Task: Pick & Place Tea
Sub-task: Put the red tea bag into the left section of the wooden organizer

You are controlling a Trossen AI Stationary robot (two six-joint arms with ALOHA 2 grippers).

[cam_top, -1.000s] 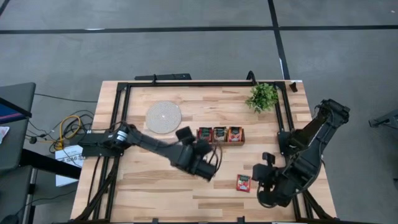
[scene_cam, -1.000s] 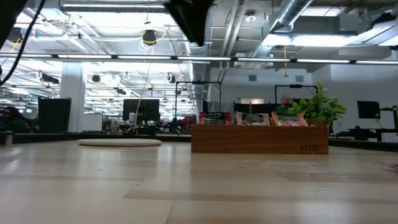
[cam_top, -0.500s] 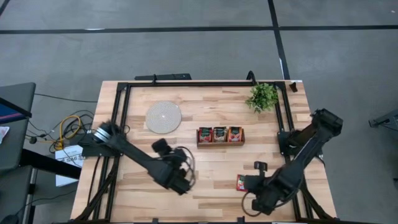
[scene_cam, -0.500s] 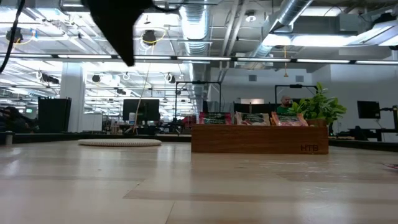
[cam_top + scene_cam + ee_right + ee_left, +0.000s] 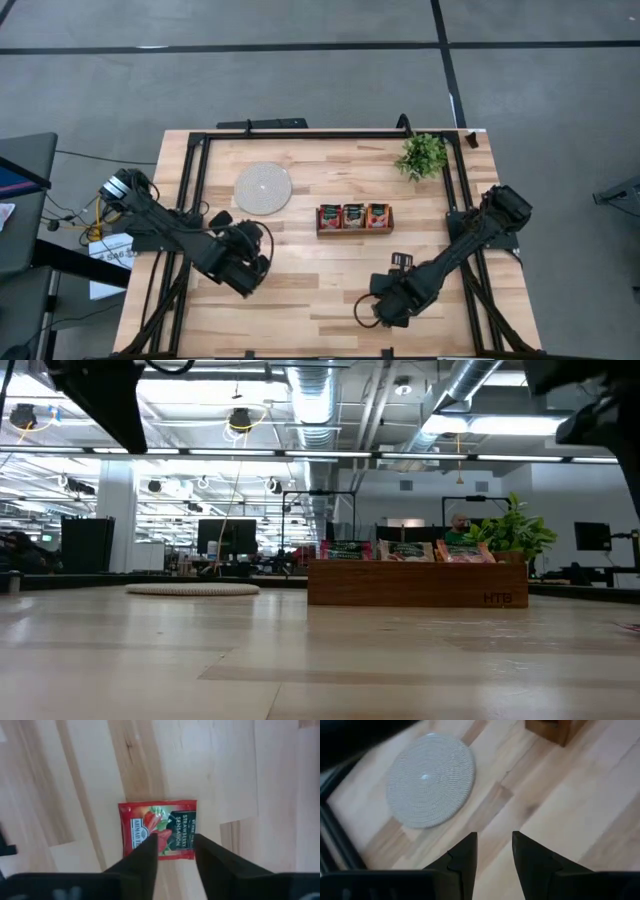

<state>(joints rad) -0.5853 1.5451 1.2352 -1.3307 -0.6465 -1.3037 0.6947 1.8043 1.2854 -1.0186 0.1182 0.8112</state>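
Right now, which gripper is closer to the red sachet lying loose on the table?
The right gripper: it hangs just over the red sachet, fingers open. The left gripper is far off across the table, below the woven disc.

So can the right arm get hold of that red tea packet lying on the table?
Probably yes. The right gripper hangs straight over the red tea sachet, its fingers parted, and the sachet lies flat on bare wood with nothing beside it. Being so flat, it could be tricky to pinch.
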